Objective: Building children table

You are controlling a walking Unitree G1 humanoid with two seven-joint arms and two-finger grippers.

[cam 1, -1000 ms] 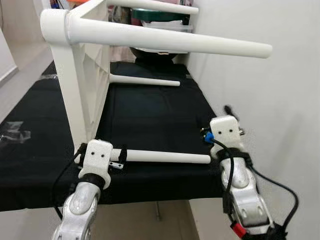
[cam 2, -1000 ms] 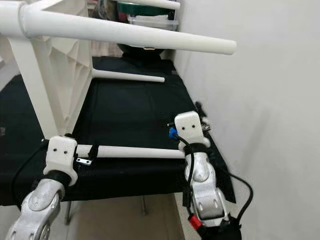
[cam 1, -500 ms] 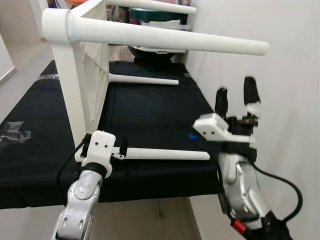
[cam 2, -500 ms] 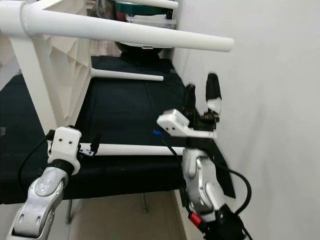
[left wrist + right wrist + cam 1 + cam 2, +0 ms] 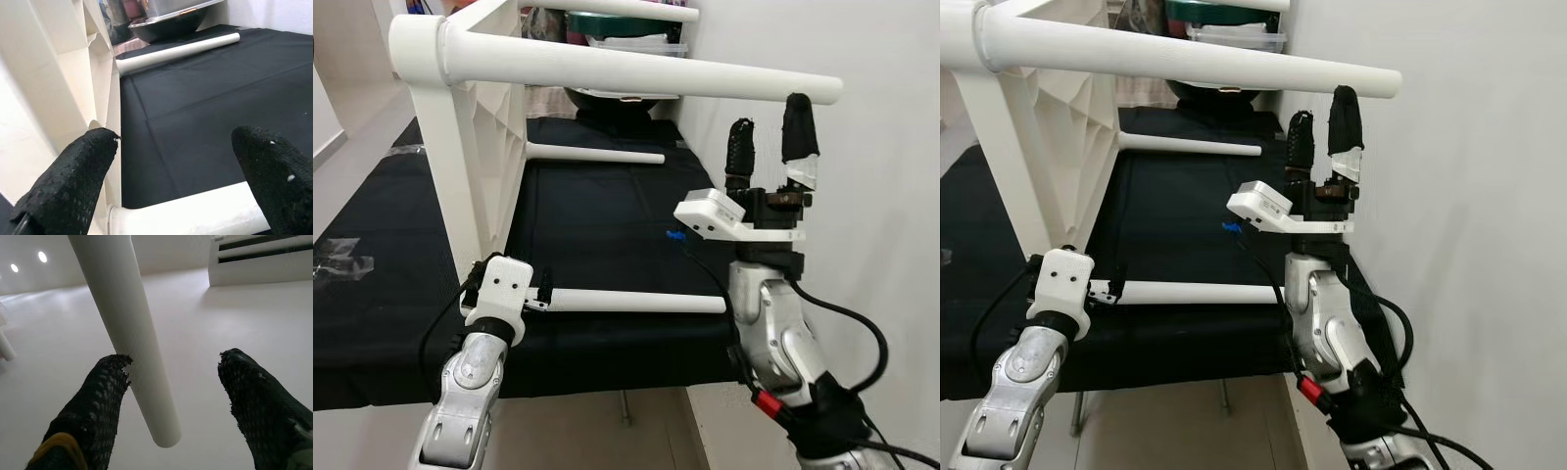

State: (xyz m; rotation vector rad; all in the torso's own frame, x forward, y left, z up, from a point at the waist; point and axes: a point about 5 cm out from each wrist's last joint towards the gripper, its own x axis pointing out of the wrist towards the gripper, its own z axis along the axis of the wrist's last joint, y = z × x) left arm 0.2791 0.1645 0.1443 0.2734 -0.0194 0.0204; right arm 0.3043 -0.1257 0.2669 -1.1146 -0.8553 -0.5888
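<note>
Left eye view: right pincer (image 5: pixel 771 125) gapes beneath smooth tapered leg (image 5: pixel 646 76); left pincer (image 5: pixel 171 181) spread over round leg (image 5: pixel 636 302).

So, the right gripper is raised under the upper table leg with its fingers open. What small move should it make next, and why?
Probably lift the right gripper slightly so the upper leg sits between its open fingers, then close. Its fingertips point up just below the leg's free end, not touching it. The left gripper is open around the lower leg near the tabletop, which stands on its side.
</note>
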